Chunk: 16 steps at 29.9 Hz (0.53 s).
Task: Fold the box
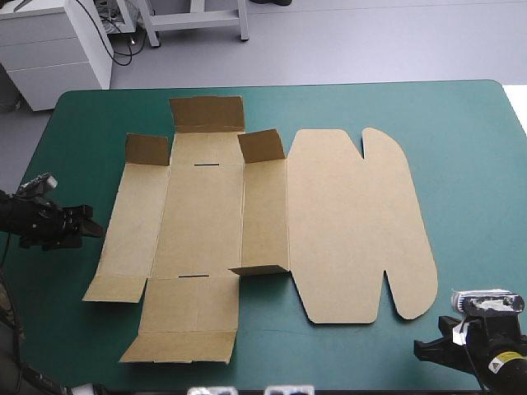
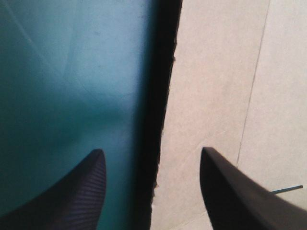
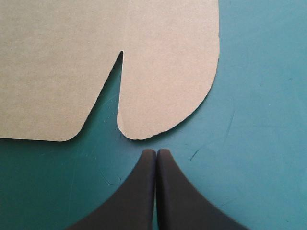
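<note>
Box [image 1: 206, 222] cut off in wrist views; left pincer [image 2: 151, 149] spread.

high camera looks down; wrist cameras hug the box [image 1: 346, 230].

Brown box [image 1: 206, 214] — teal-green cover [image 1: 461, 132]

Left gripper [image 2: 151, 150] spread, right gripper [image 3: 156, 151] pressed together
</note>
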Tool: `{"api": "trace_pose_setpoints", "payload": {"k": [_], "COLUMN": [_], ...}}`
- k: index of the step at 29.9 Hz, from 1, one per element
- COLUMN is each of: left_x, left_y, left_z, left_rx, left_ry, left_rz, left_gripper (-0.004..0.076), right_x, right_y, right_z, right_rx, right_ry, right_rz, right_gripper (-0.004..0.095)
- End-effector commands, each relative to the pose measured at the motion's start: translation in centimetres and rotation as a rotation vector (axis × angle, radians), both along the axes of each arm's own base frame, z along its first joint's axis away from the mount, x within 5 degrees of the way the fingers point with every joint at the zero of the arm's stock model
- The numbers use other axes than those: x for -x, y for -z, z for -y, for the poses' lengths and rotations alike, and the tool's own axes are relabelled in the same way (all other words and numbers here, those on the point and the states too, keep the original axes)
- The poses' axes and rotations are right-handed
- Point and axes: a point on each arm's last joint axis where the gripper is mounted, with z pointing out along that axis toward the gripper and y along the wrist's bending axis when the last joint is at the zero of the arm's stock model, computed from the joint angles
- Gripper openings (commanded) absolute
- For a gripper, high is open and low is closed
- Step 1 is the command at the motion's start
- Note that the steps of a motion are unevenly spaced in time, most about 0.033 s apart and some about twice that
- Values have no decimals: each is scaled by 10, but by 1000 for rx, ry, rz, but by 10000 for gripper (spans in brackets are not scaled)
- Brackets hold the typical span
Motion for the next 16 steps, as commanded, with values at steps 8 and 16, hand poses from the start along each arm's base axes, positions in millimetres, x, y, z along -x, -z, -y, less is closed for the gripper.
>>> {"api": "trace_pose_setpoints", "payload": {"k": [8,16], "left_x": [-6,-12], "left_y": [-19,-3], "left_z": [36,37], "left_rx": [49,100], "left_ry": [125,100], "left_rz": [25,-44], "left_gripper": [425,425], "right_x": [-4,-4], "right_y": [-11,-11], "right_z": [0,0], "right_rx": [-1,-1], "right_ry": [-1,-1], "right_rz": [69,69], "right_gripper": [-14,-14]}}
